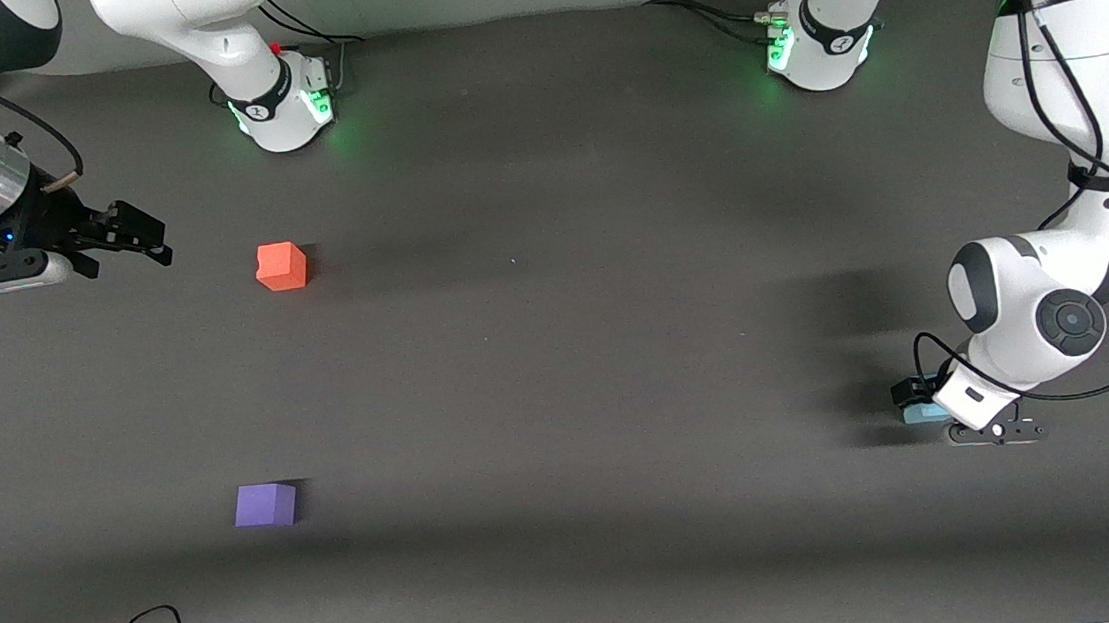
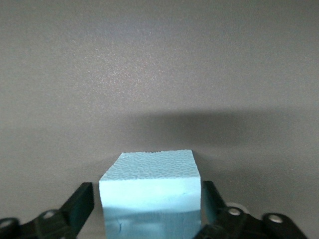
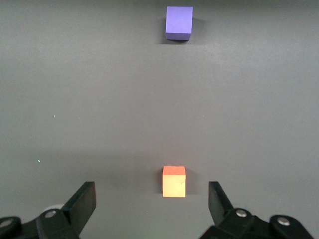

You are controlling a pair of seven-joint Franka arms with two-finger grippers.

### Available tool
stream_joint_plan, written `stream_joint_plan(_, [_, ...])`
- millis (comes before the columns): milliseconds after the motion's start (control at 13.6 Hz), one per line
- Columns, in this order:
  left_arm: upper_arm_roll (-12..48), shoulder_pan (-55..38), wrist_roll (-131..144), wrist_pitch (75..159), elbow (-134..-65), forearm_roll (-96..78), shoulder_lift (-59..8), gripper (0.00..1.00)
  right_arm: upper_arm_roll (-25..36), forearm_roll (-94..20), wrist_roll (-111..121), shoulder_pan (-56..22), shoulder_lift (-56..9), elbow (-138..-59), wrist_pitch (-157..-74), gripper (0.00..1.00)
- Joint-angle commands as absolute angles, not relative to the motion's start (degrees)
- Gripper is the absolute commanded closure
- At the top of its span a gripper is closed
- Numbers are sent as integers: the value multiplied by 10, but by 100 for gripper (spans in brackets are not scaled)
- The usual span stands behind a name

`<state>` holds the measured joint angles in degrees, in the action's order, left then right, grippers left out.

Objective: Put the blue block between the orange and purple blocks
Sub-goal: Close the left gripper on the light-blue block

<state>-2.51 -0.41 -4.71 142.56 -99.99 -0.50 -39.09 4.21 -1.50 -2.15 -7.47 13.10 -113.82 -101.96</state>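
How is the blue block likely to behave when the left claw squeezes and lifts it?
The blue block has a pebbled, foam-like surface, so it is probably light and may give slightly under pressure. Its matte texture suggests the left claw, whose fingers flank its flat sides, should not slip. As a flat-faced cube, it should sit stable rather than roll.

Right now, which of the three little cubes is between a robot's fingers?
The blue block. It sits between the left gripper fingers at the left arm's end, while the orange block and purple block sit alone.
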Motion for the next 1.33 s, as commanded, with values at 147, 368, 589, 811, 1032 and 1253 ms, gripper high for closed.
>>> stream_joint_plan(147, [-22,-3,-45,1429,-997,-11,-387,30,47,-18,-6,-78,142,-1144,-1013,0])
stream_joint_plan(368, [-22,-3,-42,1430,-997,-11,-388,48,47,-18,-5,-77,144,-1143,-1013,0])
stream_joint_plan(589, [-22,-3,-43,1428,-994,-11,-387,48,55,-18,-9,-77,147,-1142,-1020,0])
stream_joint_plan(811, [-23,0,-48,1381,-965,-11,-367,48,69,-18,-11,-77,144,-1134,-1020,0])
stream_joint_plan(1032, [-24,10,-49,1275,-913,-10,-330,48,69,-18,-4,-77,142,-1126,-1020,0])
stream_joint_plan(1253, [-24,13,-49,1160,-860,-7,-289,47,70,-18,-4,-76,132,-1112,-1016,0])
